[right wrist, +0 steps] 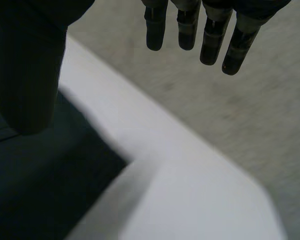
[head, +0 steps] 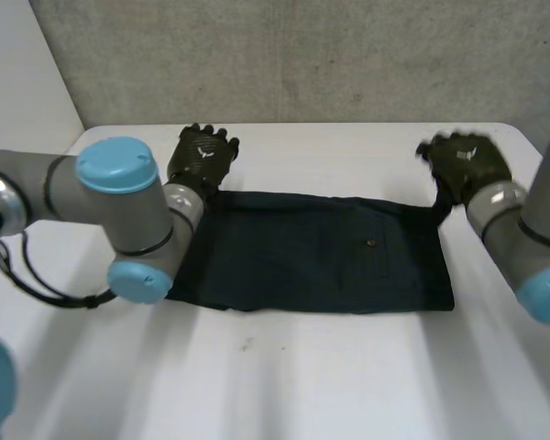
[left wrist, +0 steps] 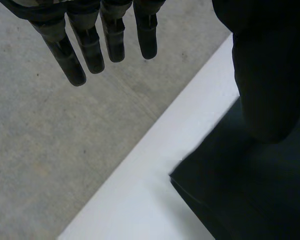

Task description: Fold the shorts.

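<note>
A white surface (head: 302, 385) stands before a grey, speckled wall (head: 302, 55). At the left, the left arm (head: 73, 197) reaches across the surface, and the left hand (head: 203, 154) sits at the far left corner of the shorts (head: 312, 252). In the left wrist view its fingers (left wrist: 92, 45) are straight, slightly apart and clamped on nothing. They extend past the far edge of the surface (left wrist: 155, 170), with the grey backdrop behind them. The thumb (left wrist: 267, 75) hangs over the dark cloth (left wrist: 250, 200), well apart from the fingers. Whether it touches the cloth cannot be told from this angle. The shorts are dark navy and lie flat in a long rectangle across the middle of the surface, the long side running from one hand to the other. A small button (head: 370, 243) shows on the right half. The near edge is well clear of the surface's front. At the right, the right arm (head: 532, 238) comes in from the side, and the right hand (head: 465, 163) is at the far right corner of the shorts. In the right wrist view its fingers (right wrist: 208, 37) are likewise straight and a little apart, and they hold nothing. Its thumb (right wrist: 25, 70) stands over the cloth corner (right wrist: 35, 190), beside the bare white surface (right wrist: 190, 200).
</note>
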Controlling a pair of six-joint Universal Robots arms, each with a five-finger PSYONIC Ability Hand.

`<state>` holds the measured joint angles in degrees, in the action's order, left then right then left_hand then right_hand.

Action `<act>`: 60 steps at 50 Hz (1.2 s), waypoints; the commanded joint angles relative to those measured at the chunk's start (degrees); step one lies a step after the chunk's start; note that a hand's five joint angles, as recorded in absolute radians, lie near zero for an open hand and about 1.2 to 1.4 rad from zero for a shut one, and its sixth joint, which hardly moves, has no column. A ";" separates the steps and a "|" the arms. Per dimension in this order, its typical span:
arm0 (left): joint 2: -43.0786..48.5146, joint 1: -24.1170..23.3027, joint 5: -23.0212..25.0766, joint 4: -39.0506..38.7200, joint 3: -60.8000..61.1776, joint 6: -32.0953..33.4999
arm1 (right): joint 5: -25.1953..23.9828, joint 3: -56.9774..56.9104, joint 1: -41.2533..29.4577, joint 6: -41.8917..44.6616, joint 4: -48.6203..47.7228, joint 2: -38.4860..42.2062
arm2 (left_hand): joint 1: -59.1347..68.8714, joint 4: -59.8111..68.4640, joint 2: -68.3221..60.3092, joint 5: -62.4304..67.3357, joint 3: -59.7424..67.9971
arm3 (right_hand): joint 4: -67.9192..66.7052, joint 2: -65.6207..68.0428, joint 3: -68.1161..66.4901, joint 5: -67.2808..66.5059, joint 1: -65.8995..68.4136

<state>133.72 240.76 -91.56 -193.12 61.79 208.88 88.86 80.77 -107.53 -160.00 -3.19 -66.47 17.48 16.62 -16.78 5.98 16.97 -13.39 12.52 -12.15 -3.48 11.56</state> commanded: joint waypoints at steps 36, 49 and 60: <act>-21.30 2.70 -0.11 0.55 23.55 -7.17 | -2.20 11.09 3.23 29.57 -6.65 -6.04 | -4.58 -3.71 3.88 -3.07 -4.06 | -66.61 67.48 -67.85 -66.52 68.44; -23.68 2.35 -0.20 0.38 24.43 -10.42 | -9.39 2.02 -25.17 32.82 -6.39 4.50 | -6.09 -5.23 5.39 -4.59 -5.58 | -66.61 67.48 -67.85 -66.52 68.44; -23.24 1.91 -0.11 0.29 20.39 -11.39 | -17.67 3.00 -27.03 27.39 -5.86 5.40 | -6.09 -5.23 5.39 -4.59 -5.58 | 3.39 -2.52 2.15 3.48 -1.56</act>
<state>110.13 242.92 -91.68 -192.82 84.58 197.53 70.81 84.00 -135.56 -127.85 -8.97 -58.82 15.50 13.08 -13.68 2.98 14.36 -48.43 48.05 -48.96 -38.08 39.05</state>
